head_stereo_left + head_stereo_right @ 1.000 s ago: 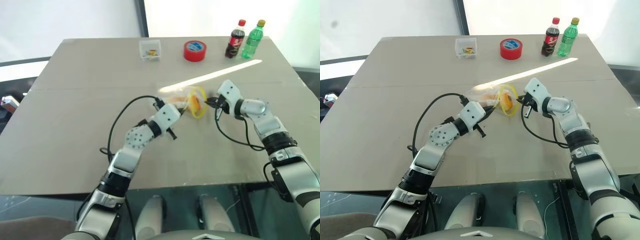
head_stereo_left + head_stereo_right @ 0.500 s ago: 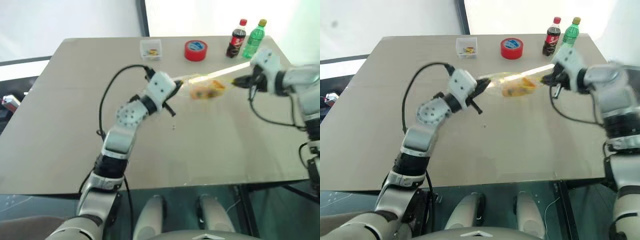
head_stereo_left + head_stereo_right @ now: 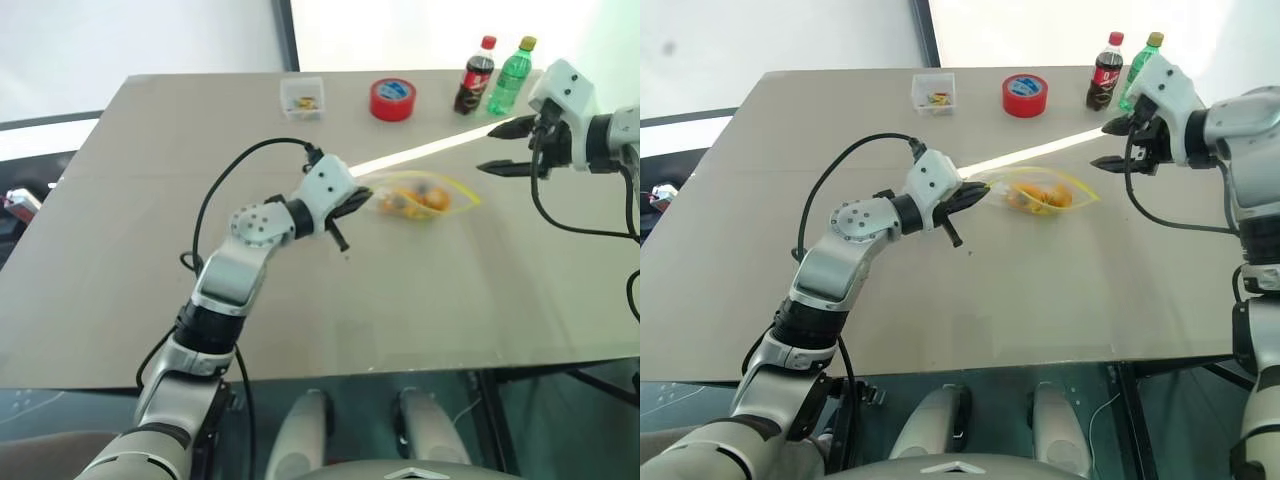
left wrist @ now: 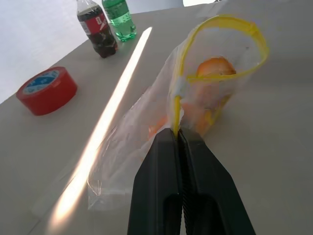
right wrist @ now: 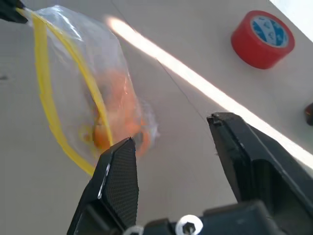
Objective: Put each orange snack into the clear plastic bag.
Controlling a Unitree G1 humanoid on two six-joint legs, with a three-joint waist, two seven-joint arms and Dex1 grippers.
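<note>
Released since the earlier frame by the right gripper (image 3: 503, 146), now spread and drawn clear, the clear plastic bag (image 3: 420, 196) with the orange snacks (image 3: 418, 200) inside is pinched above the table (image 3: 120, 250) by the left gripper (image 3: 362, 201) at its yellow edge, judged light, limp, slippery.

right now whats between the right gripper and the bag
Nothing: bare table separates the open right gripper from the clear plastic bag, as the right eye view shows.

Right gripper (image 5: 173, 166) with its two black fingers spread apart, nothing between them. Beyond them, crinkly clear plastic bag with yellow strip (image 5: 78, 93) holding orange snacks (image 5: 115, 122) on the beige table (image 5: 195, 122). Red tape roll (image 5: 262, 39) well apart from the bag.
</note>
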